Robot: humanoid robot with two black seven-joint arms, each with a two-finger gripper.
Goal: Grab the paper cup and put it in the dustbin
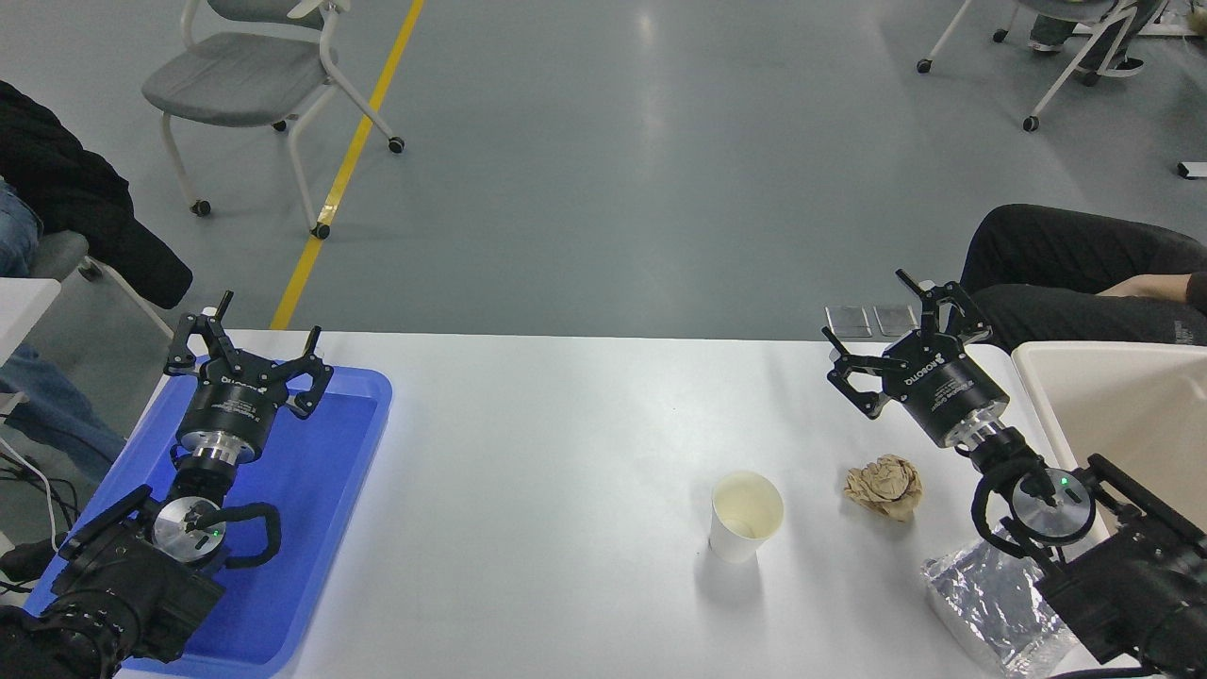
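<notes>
The paper cup stands upright on the white table, right of centre, its cream inside showing. The cream-beige dustbin sits at the right edge, only partly in view. My right gripper is open and empty, held above the table's far right, well behind and to the right of the cup and just left of the dustbin. My left gripper is open and parked over the blue tray at the lower left.
A crumpled tan paper ball lies right of the cup. A silver foil bag lies at the front right. A shallow blue tray is at the left. A person's legs are beyond the far right edge.
</notes>
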